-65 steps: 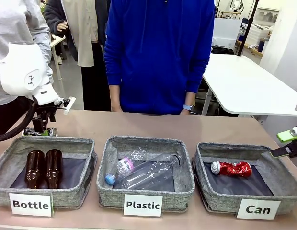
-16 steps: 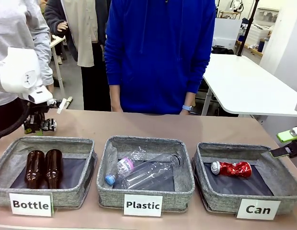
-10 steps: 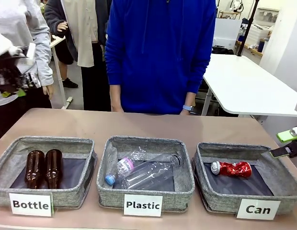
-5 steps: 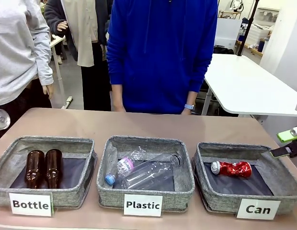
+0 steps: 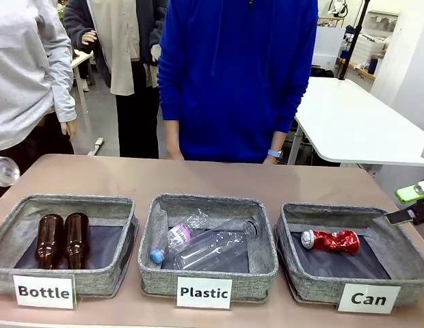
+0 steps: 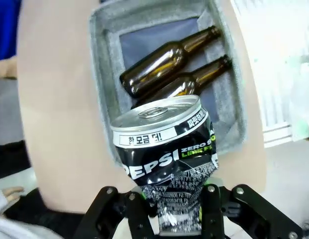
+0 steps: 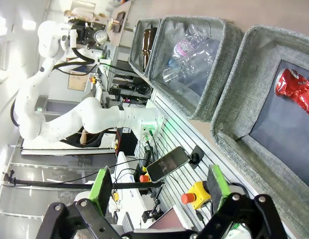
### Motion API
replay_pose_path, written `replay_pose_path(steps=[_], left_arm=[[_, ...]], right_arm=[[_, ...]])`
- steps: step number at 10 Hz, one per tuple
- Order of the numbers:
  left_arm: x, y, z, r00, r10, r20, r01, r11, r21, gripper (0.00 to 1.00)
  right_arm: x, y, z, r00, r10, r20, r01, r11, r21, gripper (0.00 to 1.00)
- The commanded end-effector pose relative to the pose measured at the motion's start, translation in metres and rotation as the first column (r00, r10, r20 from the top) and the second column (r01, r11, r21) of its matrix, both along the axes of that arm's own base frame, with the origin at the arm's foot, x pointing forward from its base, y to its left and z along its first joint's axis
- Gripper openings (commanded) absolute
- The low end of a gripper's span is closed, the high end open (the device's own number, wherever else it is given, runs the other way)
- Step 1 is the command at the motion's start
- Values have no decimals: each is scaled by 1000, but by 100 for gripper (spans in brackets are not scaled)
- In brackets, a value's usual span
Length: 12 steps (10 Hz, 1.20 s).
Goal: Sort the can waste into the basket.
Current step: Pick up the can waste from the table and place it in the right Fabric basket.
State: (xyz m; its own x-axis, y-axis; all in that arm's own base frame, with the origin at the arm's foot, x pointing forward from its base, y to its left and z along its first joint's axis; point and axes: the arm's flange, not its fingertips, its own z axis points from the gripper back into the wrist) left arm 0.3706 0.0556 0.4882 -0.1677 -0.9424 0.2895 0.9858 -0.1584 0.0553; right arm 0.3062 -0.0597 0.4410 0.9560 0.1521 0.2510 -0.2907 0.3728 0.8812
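Left gripper (image 6: pixel 169 206) pinches crushed black metal can (image 6: pixel 167 154) by its base for carrying to grey fabric "Can" basket (image 5: pixel 294 225); right gripper (image 7: pixel 159 191) idles, jaws spread.

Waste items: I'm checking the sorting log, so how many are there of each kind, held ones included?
Brown glass bottles: 2
Clear plastic bottles: 2
Red can: 1
Black can, held in the left gripper: 1
Total: 6

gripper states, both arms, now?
Left hand: closed on the black can.
Right hand: open, holding nothing.
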Motion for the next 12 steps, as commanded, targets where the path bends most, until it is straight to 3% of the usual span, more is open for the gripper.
replay_pose_path(steps=[1,3,5,6,8,9,10,11,12], left_arm=[[-14,-123,10,990,-138,-36,135,988,-75,16],[-13,-251,46,928,-360,96,371,918,-141,16],[-22,-385,68,845,-509,164,530,839,-124,16],[-33,-446,79,843,-497,206,527,841,-123,16],[-48,-562,76,896,-438,69,442,872,-211,16],[-52,-604,61,883,-463,75,468,867,-169,16],[-48,-644,45,866,-482,135,497,858,-126,16],[-44,-671,33,867,-476,148,494,861,-124,16],[-44,-689,21,868,-472,154,488,868,-90,16]], right_arm=[[0,0,0,1000,0,0,0,1000,0,100],[-34,-38,33,991,-133,-17,128,976,-174,100],[-88,-99,27,967,-249,-47,231,942,-241,100],[-113,-131,19,943,-330,-46,313,925,-216,100],[-159,-183,1,878,-476,-41,468,874,-128,100],[-180,-207,-7,847,-531,-30,525,845,-103,100],[-197,-228,-13,806,-591,-27,590,806,-44,100],[-204,-237,-17,786,-618,-26,618,786,2,100],[-195,-209,-12,823,-565,-56,558,823,-101,100]])
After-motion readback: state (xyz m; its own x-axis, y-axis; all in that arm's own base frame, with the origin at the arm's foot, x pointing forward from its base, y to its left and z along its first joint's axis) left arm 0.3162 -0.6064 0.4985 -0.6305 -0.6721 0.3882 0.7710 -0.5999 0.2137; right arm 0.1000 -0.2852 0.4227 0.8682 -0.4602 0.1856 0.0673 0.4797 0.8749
